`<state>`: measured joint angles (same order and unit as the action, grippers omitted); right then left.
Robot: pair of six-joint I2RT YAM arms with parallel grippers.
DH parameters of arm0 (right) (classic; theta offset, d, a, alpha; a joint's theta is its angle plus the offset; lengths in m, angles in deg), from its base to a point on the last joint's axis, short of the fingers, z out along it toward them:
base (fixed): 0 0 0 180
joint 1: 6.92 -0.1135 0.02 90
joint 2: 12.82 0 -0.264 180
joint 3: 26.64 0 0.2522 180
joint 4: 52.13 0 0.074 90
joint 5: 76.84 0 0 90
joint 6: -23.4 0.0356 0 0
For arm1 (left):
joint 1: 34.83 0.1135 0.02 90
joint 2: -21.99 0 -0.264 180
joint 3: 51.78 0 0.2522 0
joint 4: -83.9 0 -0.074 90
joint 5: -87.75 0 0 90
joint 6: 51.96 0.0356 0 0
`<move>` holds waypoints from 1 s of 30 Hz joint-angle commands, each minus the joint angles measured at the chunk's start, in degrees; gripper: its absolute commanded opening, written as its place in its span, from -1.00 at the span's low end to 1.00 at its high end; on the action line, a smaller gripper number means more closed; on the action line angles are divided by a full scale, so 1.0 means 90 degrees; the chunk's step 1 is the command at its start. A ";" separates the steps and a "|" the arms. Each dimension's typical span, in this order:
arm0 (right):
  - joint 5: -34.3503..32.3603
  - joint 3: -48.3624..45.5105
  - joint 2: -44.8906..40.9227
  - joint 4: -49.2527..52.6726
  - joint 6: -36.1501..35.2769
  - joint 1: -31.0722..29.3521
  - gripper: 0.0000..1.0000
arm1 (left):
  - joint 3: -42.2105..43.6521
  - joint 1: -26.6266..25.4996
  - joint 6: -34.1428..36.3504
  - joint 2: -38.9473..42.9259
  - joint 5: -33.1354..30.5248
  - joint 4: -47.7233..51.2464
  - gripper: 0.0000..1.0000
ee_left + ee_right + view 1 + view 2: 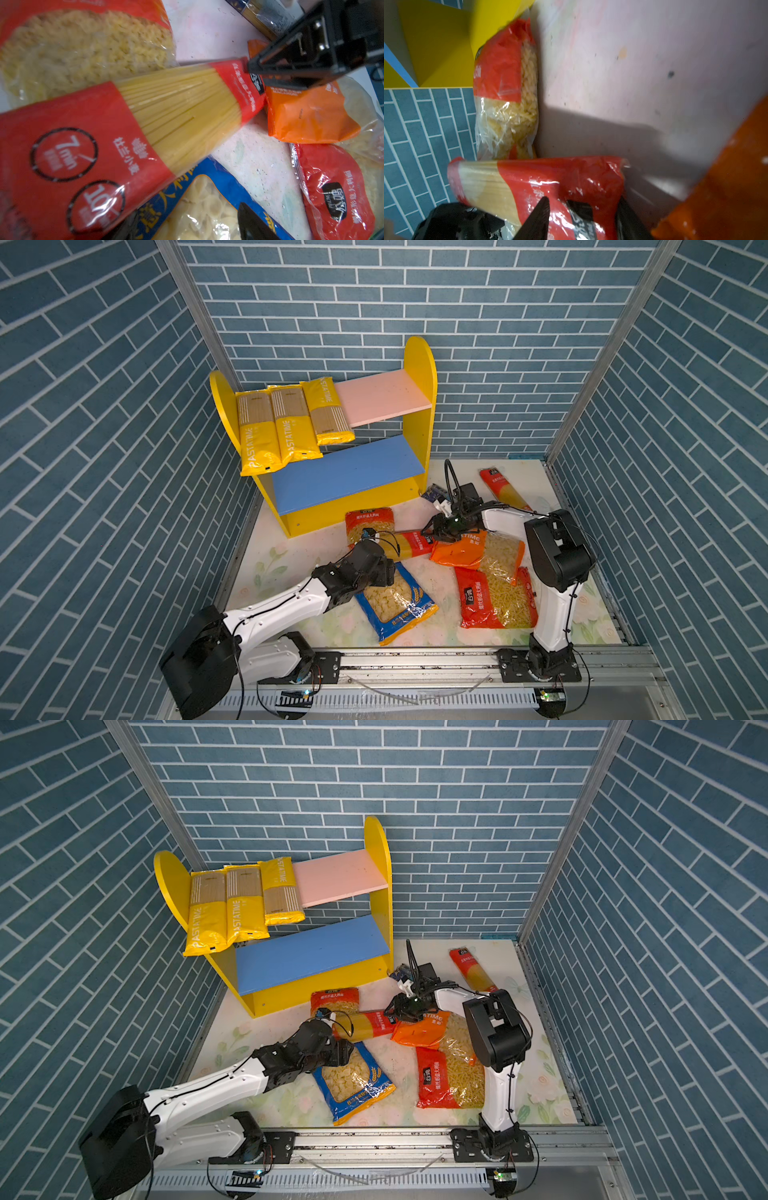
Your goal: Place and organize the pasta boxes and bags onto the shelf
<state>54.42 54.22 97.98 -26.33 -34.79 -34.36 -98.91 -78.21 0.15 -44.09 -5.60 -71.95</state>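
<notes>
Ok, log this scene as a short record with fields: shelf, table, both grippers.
shelf: three yellow packs side by side on the pink board, overhanging its front; blue board bare
table: red bag by the shelf, orange bag, front red bag, blue bag, far red spaghetti pack, dark-blue pack mostly hidden
between arms: near red spaghetti pack
left gripper: at one end of it; grip unclear
right gripper: jaws astride the other end; grip unclear
</notes>
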 commanded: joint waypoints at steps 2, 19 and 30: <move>0.0348 -0.0754 -0.0859 -0.0369 0.0538 -0.0732 0.01 | 0.0070 0.0458 0.0402 0.0028 0.0049 0.0112 0.52; -0.0278 -0.1998 -0.2932 0.0394 0.0445 -0.0847 0.04 | 0.0271 0.1047 0.0277 0.0690 0.0593 0.0203 0.53; -0.1122 -0.2772 -0.2253 -0.2297 0.2229 -0.1374 0.36 | 0.0671 0.1041 -0.0050 0.1188 0.0735 0.0231 0.52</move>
<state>46.75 32.84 77.30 -35.30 -22.70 -44.94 -94.36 -69.18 0.63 -33.42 0.41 -70.02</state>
